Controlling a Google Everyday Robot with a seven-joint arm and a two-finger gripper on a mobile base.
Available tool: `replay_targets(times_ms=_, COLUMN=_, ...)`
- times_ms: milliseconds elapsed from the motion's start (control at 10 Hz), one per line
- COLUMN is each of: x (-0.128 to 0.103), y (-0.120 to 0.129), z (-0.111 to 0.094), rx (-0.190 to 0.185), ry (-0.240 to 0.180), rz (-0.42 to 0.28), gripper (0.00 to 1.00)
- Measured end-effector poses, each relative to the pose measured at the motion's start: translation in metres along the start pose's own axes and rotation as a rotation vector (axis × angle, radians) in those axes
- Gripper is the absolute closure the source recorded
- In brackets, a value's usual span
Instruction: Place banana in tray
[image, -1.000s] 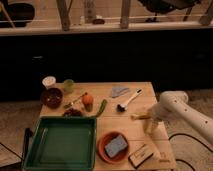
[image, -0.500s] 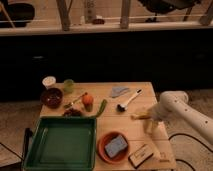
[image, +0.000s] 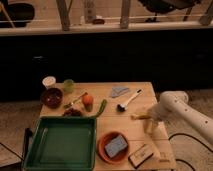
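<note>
The banana, small and yellow, is at the right-middle of the wooden table, sticking out to the left of my gripper. My gripper hangs from the white arm that reaches in from the right, and it is down at the banana's right end, low over the table. I cannot tell whether it grips the banana. The dark-green tray lies at the table's front left, well to the left of the gripper, with nothing visible inside it.
An orange bowl with a blue sponge sits between tray and gripper. A brush, grey cloth, long green vegetable, orange carrot-like item, dark red bowl and two cups lie behind. A small block is at the front.
</note>
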Motion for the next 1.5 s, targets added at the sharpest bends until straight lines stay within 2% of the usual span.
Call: replay_targets(times_ms=1500, x=0.0005, y=0.0008, z=-0.0002, rx=-0.004, ry=-0.005, rz=-0.006, gripper=0.2)
